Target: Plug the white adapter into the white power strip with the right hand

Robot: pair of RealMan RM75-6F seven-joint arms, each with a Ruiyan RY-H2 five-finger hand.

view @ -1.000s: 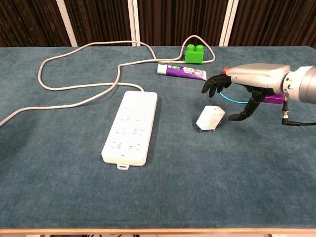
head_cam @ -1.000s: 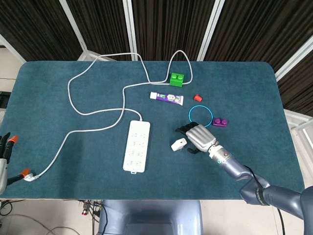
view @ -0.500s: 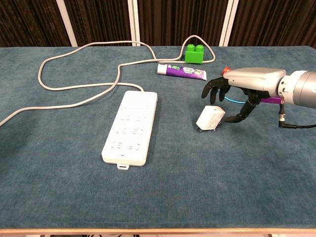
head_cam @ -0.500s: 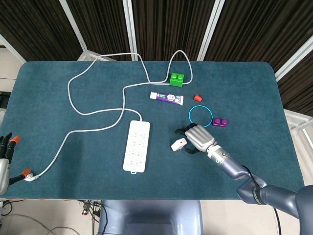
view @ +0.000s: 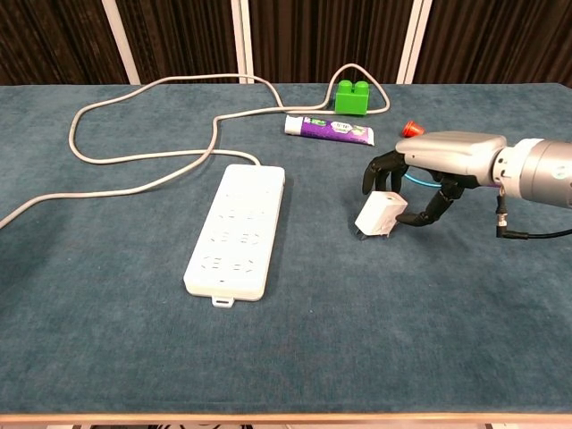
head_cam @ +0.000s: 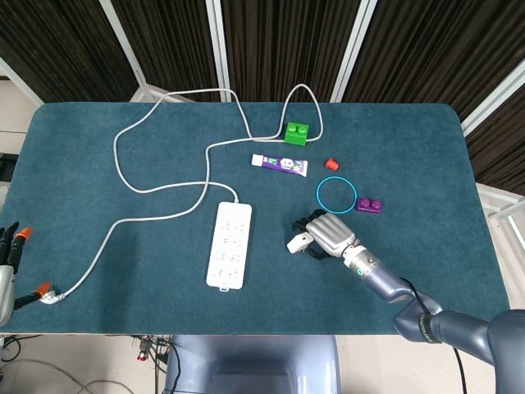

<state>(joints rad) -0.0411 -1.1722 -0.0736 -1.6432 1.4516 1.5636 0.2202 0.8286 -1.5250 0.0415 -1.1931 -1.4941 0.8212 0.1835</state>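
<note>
My right hand (view: pixel 427 170) hangs low over the white adapter (view: pixel 381 214), which sits on the blue table (view: pixel 107 340) just right of the white power strip (view: pixel 237 230), with bare cloth between them. In the chest view my dark fingers (view: pixel 380 168) curl down over the adapter's top and far side while the thumb reaches in from the right toward its upper corner; they are apart and bracket the plug, but I cannot tell whether any of them is touching it, and it is not lifted. The adapter stands tilted on the cloth, its prongs pointing down toward the left. From the head view my right hand (head_cam: pixel 328 234) covers the adapter's right side, and only the left end of the adapter (head_cam: pixel 297 242) shows beyond the fingers.

The power strip (head_cam: pixel 230 245) lies flat with its long side running away from me, its grey cord (view: pixel 143 156) looping across the far left of the table. Beyond my hand are a purple-and-white tube (view: pixel 329 130), a green block (view: pixel 353 97), a small red cap (view: pixel 410 128) and a blue ring (head_cam: pixel 336 194) next to a purple block (head_cam: pixel 369 205). My left hand (head_cam: pixel 10 263) shows at the left edge, off the table, holding nothing, fingers extended and apart.
</note>
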